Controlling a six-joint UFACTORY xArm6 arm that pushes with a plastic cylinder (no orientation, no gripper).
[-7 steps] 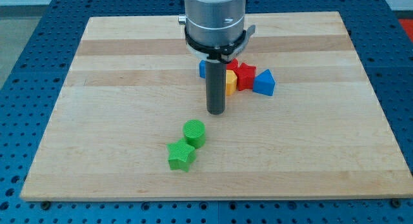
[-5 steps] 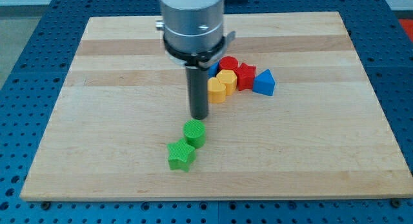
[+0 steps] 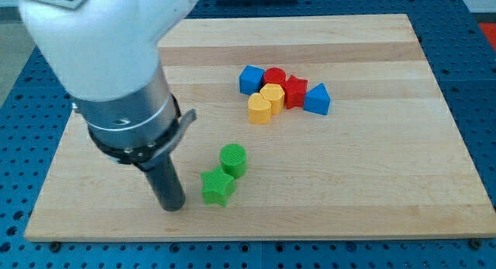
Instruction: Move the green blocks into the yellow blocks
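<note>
A green cylinder (image 3: 232, 160) and a green star (image 3: 218, 187) lie touching each other near the view's bottom middle of the wooden board (image 3: 372, 168). Two yellow blocks, a rounded one (image 3: 260, 109) and a hexagonal one (image 3: 272, 95), sit side by side up and to the right of the green blocks. My tip (image 3: 172, 206) rests on the board just left of the green star, a small gap apart from it.
A blue cube (image 3: 251, 79), a red cylinder (image 3: 274, 75), a red star (image 3: 295, 91) and a blue triangular block (image 3: 317, 99) cluster around the yellow blocks. The arm's large white and grey body (image 3: 116, 60) covers the board's upper left.
My tip has swung from beside the yellow blocks down and to the left, past the green cylinder, to the left of the green star. No block has moved.
</note>
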